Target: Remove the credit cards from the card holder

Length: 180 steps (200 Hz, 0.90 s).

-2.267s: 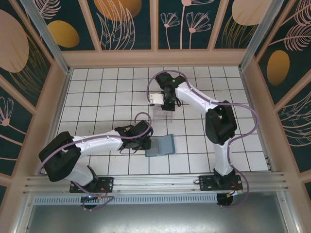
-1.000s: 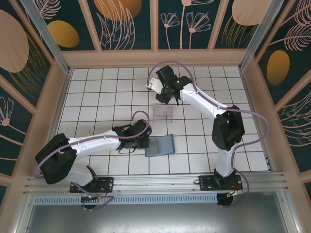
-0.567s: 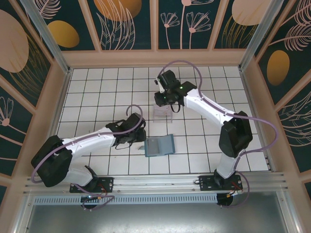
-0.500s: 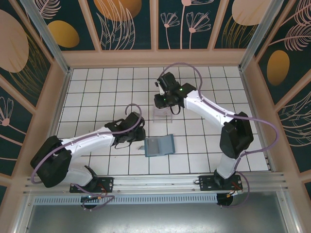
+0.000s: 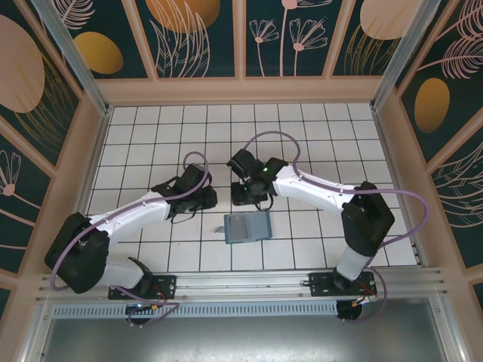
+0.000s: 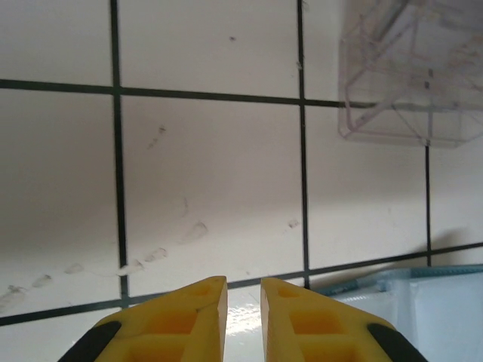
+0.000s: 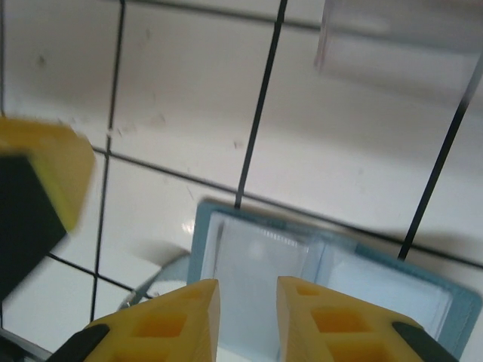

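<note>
Over the card holder (image 5: 249, 226), open flat on the surface (image 5: 302, 151), widen the narrow, empty right claw (image 7: 247, 285) at its 12 o'clock edge before pinching a card, holding off the narrow, empty left claw (image 6: 243, 285) at 10 o'clock, short of the clear box (image 6: 407, 75).

Glossy white tiled floor (image 5: 151, 143), faintly smudged and catching reflections. Card holder (image 7: 332, 279) matt slate-blue and leather-like at the rim, with shiny clear film over the pockets. Box (image 6: 407, 83) of smooth, clear hard plastic. Left gripper (image 6: 243, 285) in smooth yellow plastic.
</note>
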Available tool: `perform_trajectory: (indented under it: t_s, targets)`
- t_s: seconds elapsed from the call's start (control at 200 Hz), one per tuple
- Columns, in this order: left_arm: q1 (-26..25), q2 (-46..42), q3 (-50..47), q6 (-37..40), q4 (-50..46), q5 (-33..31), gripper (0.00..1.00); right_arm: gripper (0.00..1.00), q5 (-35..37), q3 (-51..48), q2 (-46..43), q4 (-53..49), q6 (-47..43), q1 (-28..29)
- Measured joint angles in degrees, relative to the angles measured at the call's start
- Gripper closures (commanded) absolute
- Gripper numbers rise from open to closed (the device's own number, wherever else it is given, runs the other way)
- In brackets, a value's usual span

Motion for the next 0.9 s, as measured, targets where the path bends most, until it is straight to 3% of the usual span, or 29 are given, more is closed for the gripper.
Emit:
perform_trajectory:
  t_s: [0.4,0.901]
  targets:
    - [7.0,-1.1,-0.7,2.8,2.8,1.4,0.79,0.64,2.4,-1.3,3.5,-2.6,7.3,7.2]
    - [7.5,-1.4,-0.8,4.8,4.0,2.8,0.79,0.53,4.6,4.2,13.8,-6.7,9.6,10.6]
